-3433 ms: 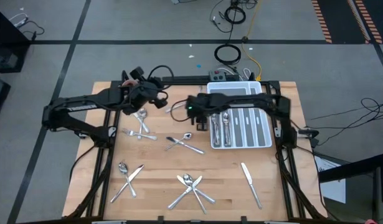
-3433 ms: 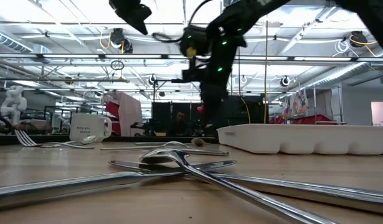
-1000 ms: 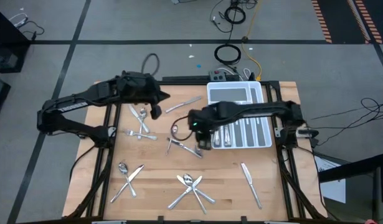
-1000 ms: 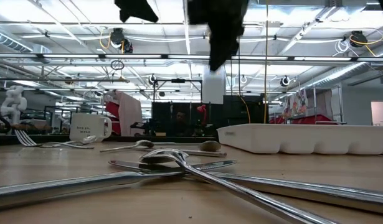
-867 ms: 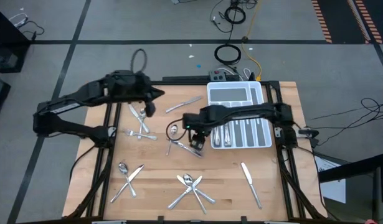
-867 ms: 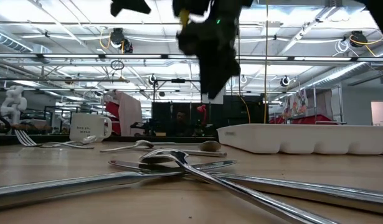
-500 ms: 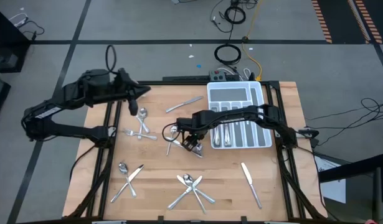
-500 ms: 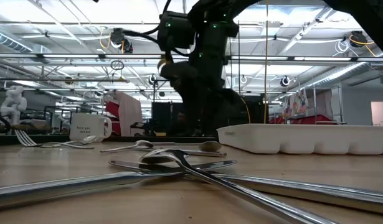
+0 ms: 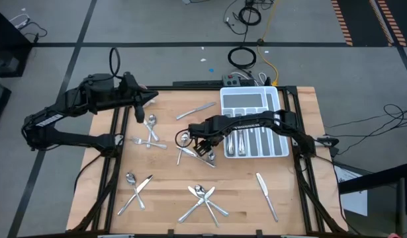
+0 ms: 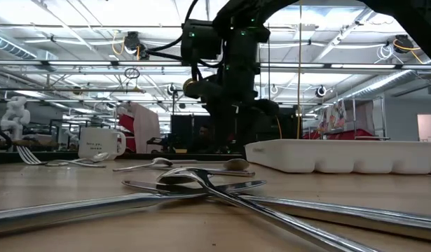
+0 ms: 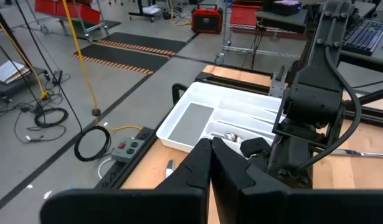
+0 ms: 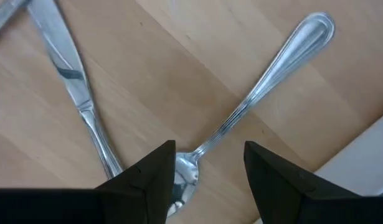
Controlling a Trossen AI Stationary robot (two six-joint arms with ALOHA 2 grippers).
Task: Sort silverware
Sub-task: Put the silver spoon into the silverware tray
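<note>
The silverware lies scattered on the wooden table. At its middle, a spoon and a knife lie flat side by side. My right gripper points down over them, open; in the right wrist view its fingers stand on either side of the spoon's neck and bowl, and I see no touch. My left gripper hangs raised over the table's far left corner, shut and holding nothing.
A white divided tray with sorted pieces stands at the far right. Crossed groups lie at the left, near left and near middle. A single knife lies near right, another at the far middle. A white mug stands behind.
My right gripper has come down over the spoon and knife at the table's middle, shifting a little toward the near edge and rolling about its own axis. My left gripper has drawn back toward the far left corner and risen. The silverware at the table's middle has shifted; the rest has stayed where it was.
</note>
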